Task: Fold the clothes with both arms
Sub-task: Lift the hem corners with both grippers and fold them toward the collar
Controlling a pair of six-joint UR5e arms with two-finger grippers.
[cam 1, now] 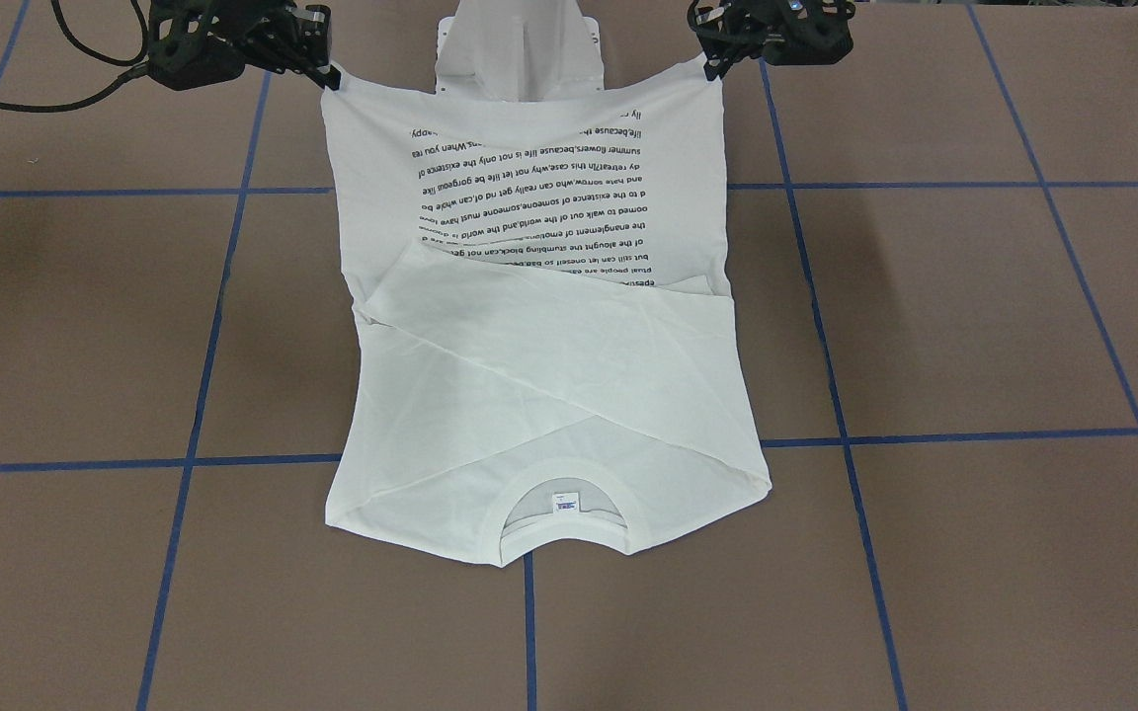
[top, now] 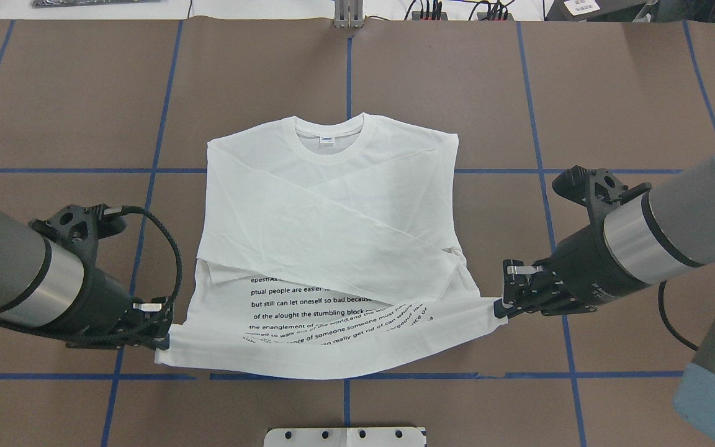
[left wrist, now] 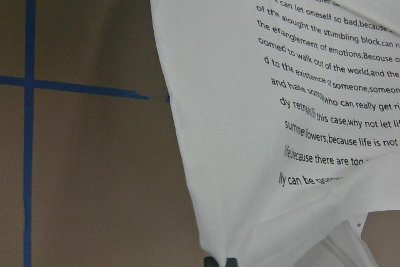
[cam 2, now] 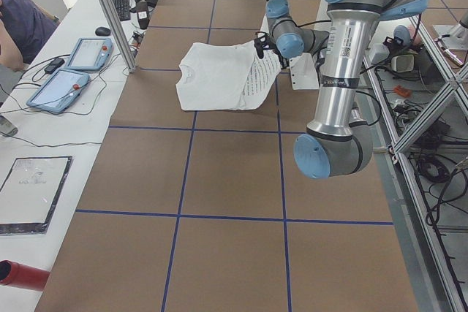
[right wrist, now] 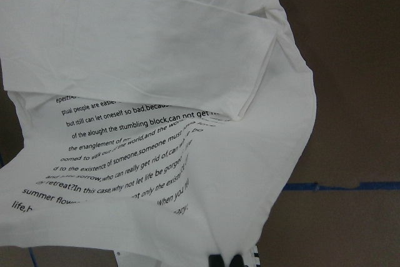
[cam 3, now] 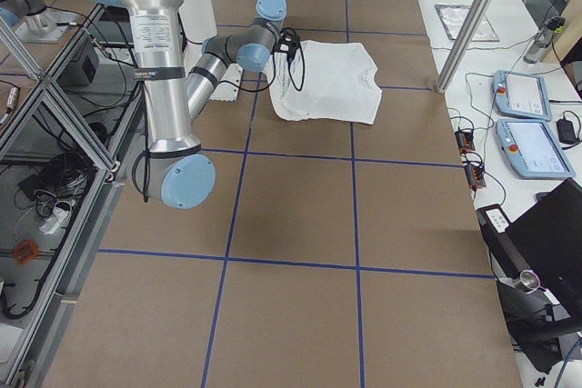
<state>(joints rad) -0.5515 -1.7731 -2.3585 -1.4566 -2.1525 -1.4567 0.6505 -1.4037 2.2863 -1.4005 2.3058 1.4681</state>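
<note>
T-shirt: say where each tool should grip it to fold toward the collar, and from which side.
Grip the T-shirt at its hem corners, each from its outer side, as the left tool and right tool do now: the hem is the free edge nearest the robot, sleeves crossed over the chest.

The T-shirt (top: 332, 205) is thin matt white cloth; the table (top: 53, 93) has a matt brown covering lined with blue tape (top: 349, 81).
</note>
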